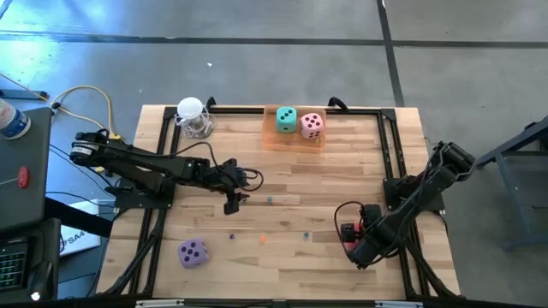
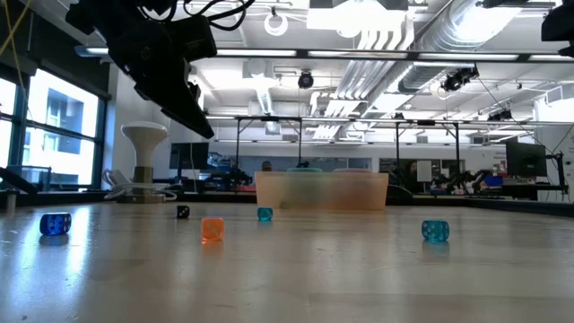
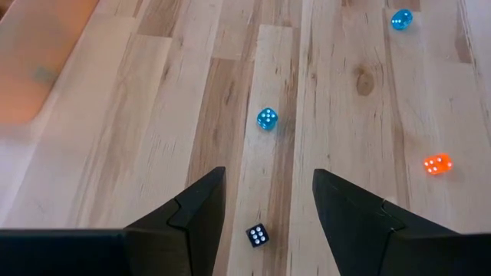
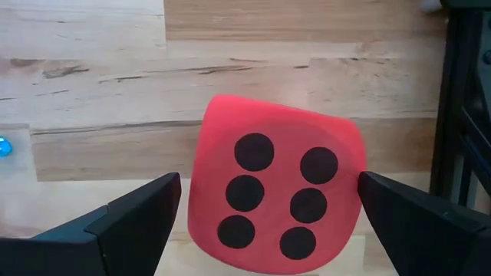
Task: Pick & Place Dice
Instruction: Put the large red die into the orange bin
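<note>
Two dice, teal (image 1: 286,120) and pink (image 1: 312,126), are already placed in the tray (image 1: 271,137) at upper centre, while the red die (image 4: 275,195) is straddled, ungripped, by the wide-open right hand (image 4: 265,222), the purple die (image 1: 193,252) is left at lower left, and the half-open left hand (image 3: 268,211) is held empty.

The pale butcher-block wooden tabletop (image 1: 282,180) stood on a grey concrete floor (image 1: 257,51) crossed by dark seam lines. Along the tabletop's edges ran a black metal frame (image 1: 257,109). Seen level across the table, the room behind was a large open workshop: a white ceiling with exposed silver ventilation ducts (image 2: 421,36), long strip lights (image 2: 296,52), and tall windows (image 2: 54,135) letting in daylight on one side. Distant desks with monitors (image 2: 525,161) lined the far end.
</note>
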Available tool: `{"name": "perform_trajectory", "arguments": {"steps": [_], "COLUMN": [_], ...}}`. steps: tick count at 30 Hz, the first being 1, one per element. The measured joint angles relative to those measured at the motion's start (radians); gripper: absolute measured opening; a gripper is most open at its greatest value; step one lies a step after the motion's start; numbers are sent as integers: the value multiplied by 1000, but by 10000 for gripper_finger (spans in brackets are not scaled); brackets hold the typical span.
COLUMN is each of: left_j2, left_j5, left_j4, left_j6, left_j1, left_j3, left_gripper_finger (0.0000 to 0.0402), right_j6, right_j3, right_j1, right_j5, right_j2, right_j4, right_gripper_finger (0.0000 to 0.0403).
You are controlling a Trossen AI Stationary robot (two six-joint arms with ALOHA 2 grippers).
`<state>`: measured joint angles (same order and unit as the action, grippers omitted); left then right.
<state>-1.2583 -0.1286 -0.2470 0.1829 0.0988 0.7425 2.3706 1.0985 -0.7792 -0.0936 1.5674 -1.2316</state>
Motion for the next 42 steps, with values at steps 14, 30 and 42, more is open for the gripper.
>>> {"name": "perform_trajectory", "arguments": {"steps": [14,30,42], "left_j2": [0,0,0], "left_j5": [0,0,0], "left_j4": [0,0,0], "left_j6": [6,8,12], "left_j1": [0,0,0], "left_j3": [0,0,0], "left_gripper_finger": [189,189,189], "right_j6": [-3,-195,-323], "right_j3": [0,3,6], "right_j1": [0,55,74], "right_j5": [53,90,51], "right_j2": [49,131,178], "right_j4": [10,46,18], "right_gripper_finger": [390,390,347]}}
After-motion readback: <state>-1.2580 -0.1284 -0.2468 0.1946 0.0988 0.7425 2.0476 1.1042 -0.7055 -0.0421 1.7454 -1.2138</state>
